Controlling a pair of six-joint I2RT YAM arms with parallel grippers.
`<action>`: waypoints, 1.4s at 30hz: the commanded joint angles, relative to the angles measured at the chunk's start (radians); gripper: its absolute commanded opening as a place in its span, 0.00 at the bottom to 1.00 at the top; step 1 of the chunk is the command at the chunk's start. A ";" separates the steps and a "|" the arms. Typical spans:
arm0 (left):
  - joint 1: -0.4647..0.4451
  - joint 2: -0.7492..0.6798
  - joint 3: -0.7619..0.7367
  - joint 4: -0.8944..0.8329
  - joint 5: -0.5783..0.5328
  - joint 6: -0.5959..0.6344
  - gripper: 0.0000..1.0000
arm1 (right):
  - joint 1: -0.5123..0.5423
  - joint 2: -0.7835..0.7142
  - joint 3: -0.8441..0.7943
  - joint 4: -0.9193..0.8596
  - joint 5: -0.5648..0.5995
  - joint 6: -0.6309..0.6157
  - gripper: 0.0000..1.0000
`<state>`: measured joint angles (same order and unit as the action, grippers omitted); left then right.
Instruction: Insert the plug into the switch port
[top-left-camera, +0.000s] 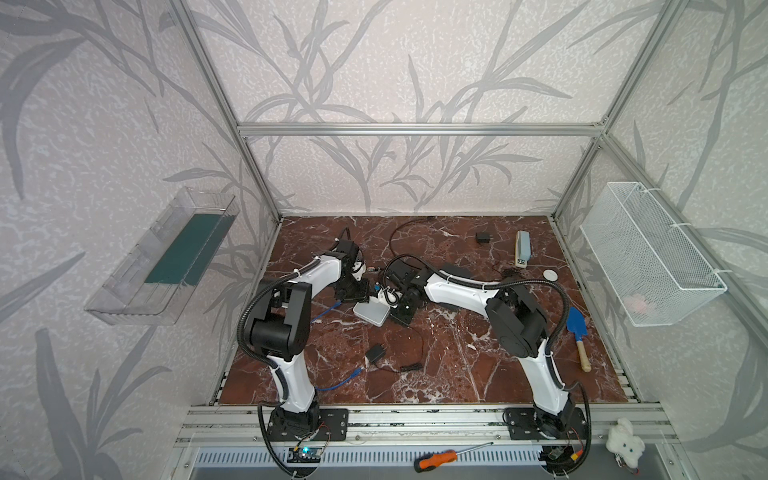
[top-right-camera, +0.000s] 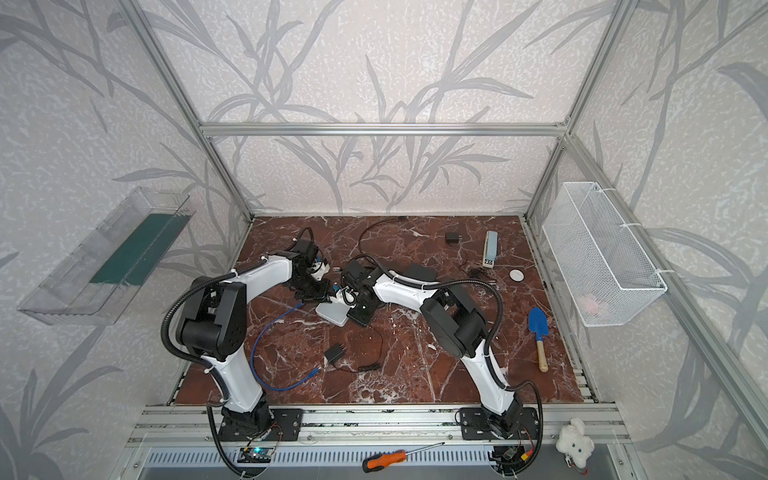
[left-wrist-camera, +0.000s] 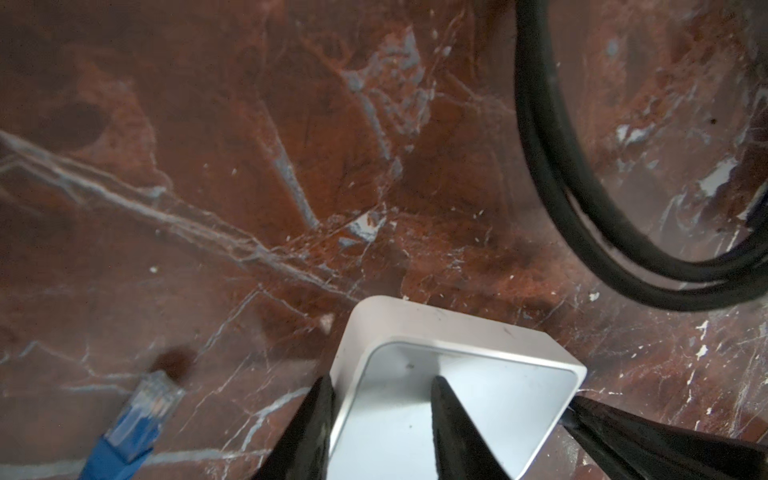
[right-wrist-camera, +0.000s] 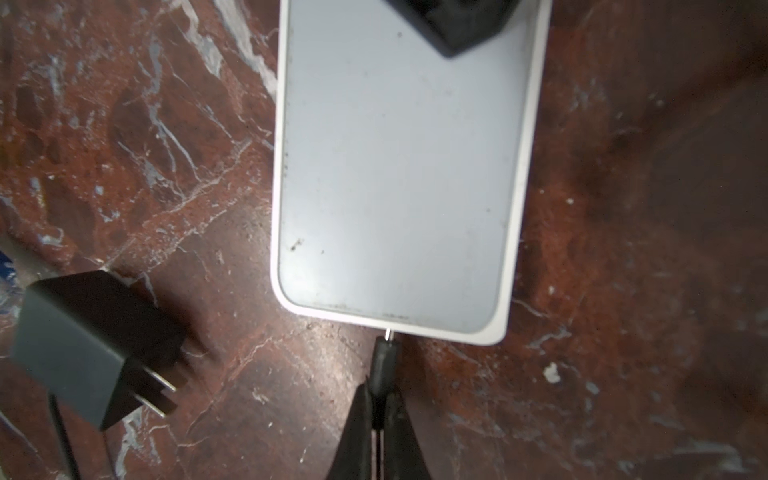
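Right jaws pinch plug (right-wrist-camera: 384, 361); adapter block (right-wrist-camera: 95, 345) beside.

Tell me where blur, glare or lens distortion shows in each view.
Both top views: sharp, but the frame posts splay outward from wide-angle distortion. Left wrist view: the blue cable's connector is soft, and the white box shows a bright sheen. Right wrist view: the adapter block is blurred, the plug fairly clear, with pale glare on the box top.
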<state>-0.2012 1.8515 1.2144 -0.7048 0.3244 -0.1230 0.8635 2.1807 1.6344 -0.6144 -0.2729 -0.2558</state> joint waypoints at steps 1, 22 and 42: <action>-0.030 0.070 -0.026 -0.043 0.155 0.028 0.38 | 0.016 -0.027 0.009 0.244 0.022 -0.050 0.06; 0.003 0.059 -0.062 -0.061 0.216 0.070 0.24 | 0.010 -0.068 -0.039 0.325 0.120 -0.024 0.06; 0.047 0.049 -0.080 -0.066 0.237 0.043 0.19 | -0.017 -0.128 -0.157 0.429 0.060 -0.088 0.06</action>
<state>-0.1242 1.8660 1.1934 -0.6319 0.4824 -0.0731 0.8482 2.0991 1.4490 -0.3897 -0.1757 -0.3584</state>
